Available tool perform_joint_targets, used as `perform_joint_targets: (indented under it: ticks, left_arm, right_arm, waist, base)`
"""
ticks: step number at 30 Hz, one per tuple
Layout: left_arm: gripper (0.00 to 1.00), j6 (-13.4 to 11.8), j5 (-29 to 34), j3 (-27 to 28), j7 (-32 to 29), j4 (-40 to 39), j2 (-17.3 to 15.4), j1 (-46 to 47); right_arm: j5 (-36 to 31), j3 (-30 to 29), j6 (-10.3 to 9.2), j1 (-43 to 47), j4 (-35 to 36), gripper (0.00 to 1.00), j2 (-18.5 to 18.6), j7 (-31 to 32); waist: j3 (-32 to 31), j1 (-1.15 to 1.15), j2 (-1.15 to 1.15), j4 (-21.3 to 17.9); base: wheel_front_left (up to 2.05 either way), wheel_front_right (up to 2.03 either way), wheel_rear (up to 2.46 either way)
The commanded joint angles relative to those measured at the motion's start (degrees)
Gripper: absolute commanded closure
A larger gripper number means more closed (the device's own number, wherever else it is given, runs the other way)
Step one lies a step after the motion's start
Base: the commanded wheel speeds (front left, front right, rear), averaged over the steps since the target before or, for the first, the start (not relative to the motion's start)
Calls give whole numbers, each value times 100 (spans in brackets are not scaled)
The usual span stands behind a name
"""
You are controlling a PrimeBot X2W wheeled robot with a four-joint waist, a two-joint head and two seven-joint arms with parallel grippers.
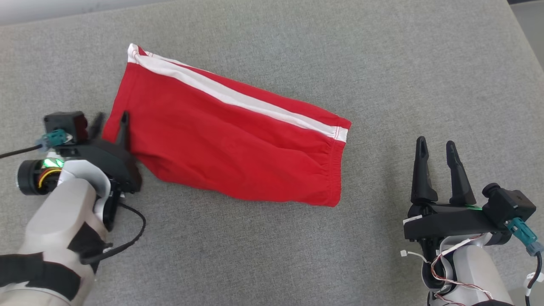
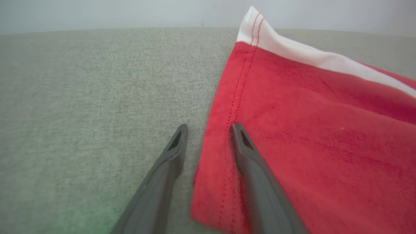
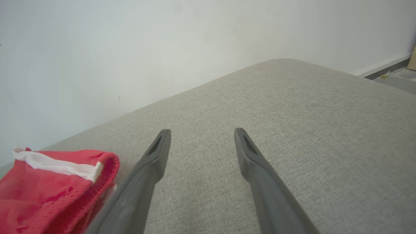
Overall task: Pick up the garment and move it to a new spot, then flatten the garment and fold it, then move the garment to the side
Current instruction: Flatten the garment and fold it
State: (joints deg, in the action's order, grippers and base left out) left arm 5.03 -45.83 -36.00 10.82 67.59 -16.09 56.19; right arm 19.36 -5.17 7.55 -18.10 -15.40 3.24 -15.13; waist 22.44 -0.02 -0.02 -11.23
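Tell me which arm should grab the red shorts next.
Left: left claw, open, straddles the hem of the red shorts, one finger over the cloth. Right claw, also open, sits over bare cushion, clear of the waistband.

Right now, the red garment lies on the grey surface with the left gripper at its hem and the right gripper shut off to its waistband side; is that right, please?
Not quite: the right gripper is open, not shut; the right wrist view shows its fingers spread apart. The rest holds: red garment on the grey surface, left gripper at its hem.
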Motion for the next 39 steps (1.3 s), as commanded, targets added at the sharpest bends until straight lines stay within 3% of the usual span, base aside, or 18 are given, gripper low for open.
perform_joint_targets:
  ticks: [1, 4, 15, 26, 27, 28, 29, 30, 39]
  left_arm:
    - [100, 11, 78, -158, -281, 270, 163, -435]
    - [100, -5, 68, -163, -164, 333, 154, -488]
    - [100, -425, -197, 237, 416, 229, 277, -1249]
    - [100, -881, 276, 975, 438, -1204, 314, -2689]
    - [82, -929, 355, 1075, 439, -1390, 315, -2794]
    - [56, -979, 473, 1168, 439, -1558, 308, -2895]
    - [56, -979, 473, 1168, 439, -1558, 308, -2895]
    - [0, -1003, 599, 1243, 439, -1716, 313, -3005]
    - [0, -1260, 2068, 1910, 440, -3332, 605, -3766]
  right_arm:
    - [-49, 36, -10, 67, -9, 0, -30, 0]
    - [-33, 40, -10, 72, -37, 0, -31, 0]
    - [-46, 28, -10, 550, -292, 0, -37, 1]
    - [-216, 155, -10, 984, -474, 0, -40, 1]
    - [-220, 173, -10, 994, -480, 0, -37, 1]
    - [-234, 183, -10, 990, -482, 0, -36, 1]
    - [-234, 183, -10, 990, -482, 0, -36, 1]
    - [-265, 216, -10, 970, -484, 0, -36, 1]
    - [-255, 644, -10, 464, -654, 0, -33, 1]
  waist:
    - [-50, 2, 2, 9]
    - [-182, 2, 2, 40]
    - [-1274, 2, 2, 425]
    - [-1706, 2, 2, 738]
    - [-1698, 2, 2, 757]
    - [-1689, 2, 2, 773]
    - [-1689, 2, 2, 773]
    - [-1671, 2, 2, 786]
    - [-1390, 2, 2, 1150]
  base:
    - [0, 0, 0]
    - [0, 0, 0]
    - [0, 0, 0]
    - [0, 0, 0]
    - [0, 0, 0]
    - [0, 0, 0]
    - [0, 0, 0]
    - [0, 0, 0]
    - [0, 0, 0]
